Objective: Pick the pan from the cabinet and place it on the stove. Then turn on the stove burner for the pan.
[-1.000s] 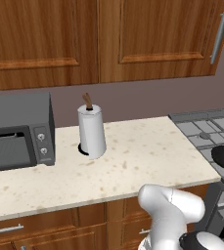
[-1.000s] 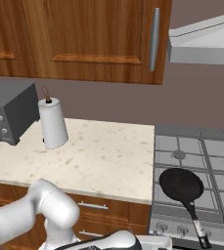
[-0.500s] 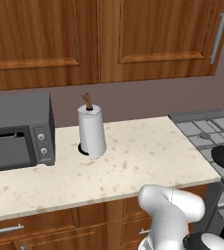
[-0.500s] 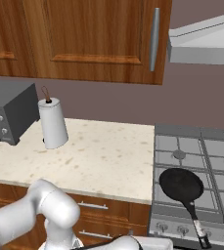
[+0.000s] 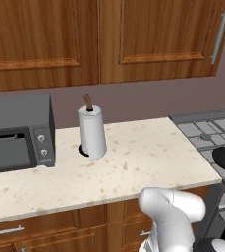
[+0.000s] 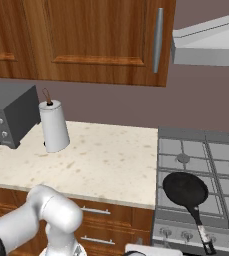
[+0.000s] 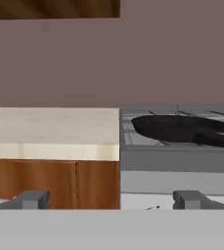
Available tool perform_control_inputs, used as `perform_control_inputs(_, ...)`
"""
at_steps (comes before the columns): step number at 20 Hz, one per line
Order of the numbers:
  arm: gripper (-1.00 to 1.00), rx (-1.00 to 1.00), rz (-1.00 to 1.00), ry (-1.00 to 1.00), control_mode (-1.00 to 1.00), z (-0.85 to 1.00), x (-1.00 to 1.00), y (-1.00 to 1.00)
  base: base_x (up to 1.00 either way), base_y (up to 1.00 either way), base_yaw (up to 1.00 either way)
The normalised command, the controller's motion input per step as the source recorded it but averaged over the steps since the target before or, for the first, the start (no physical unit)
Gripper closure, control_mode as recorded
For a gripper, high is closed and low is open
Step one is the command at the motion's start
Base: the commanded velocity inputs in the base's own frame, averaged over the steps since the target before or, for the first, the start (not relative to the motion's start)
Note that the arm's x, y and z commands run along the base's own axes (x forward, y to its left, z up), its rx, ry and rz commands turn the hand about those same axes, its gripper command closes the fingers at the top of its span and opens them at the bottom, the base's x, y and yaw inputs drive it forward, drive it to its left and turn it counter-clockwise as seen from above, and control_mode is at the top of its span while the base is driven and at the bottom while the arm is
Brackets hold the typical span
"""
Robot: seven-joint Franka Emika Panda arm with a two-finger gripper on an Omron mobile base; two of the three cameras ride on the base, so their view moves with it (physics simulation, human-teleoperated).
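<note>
Pan (image 6: 186,189): on stove (image 6: 221,155) front-left grate. Gripper (image 7: 111,199): jaws wide, empty. Risk: wrong knob lights another burner; protruding handle gets knocked.

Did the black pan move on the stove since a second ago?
No. The pan sits on the same front left grate of the stove, its handle pointing over the front edge by the knobs, just as before.

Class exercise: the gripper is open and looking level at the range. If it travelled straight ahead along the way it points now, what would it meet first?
Most likely the front face of the stove, just below the pan, judging from the hand view where the gripper points level at it. Depth is hard to judge, so treat this as a best estimate.
</note>
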Motion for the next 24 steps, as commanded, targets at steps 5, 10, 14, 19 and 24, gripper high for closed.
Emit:
perform_control_inputs(5, -1.0, 0.0, -0.02, 0.0, -1.0, -0.01, 0.0, -0.08, 0.0, 0.0, 0.0)
perform_control_inputs(10, -1.0, 0.0, -0.01, 0.0, -1.0, 0.0, 0.0, -0.16, 0.0, 0.0, 0.0)
perform_control_inputs(14, -1.0, 0.0, 0.0, 0.0, -1.0, 0.0, 0.0, -0.13, 0.0, 0.0, 0.0)
perform_control_inputs(19, -1.0, 0.0, 0.0, 0.0, -1.0, -0.01, 0.0, -0.18, 0.0, 0.0, 0.0)
perform_control_inputs(24, -1.0, 0.0, 0.0, 0.0, -1.0, 0.0, 0.05, -0.2, 0.0, 0.0, 0.0)
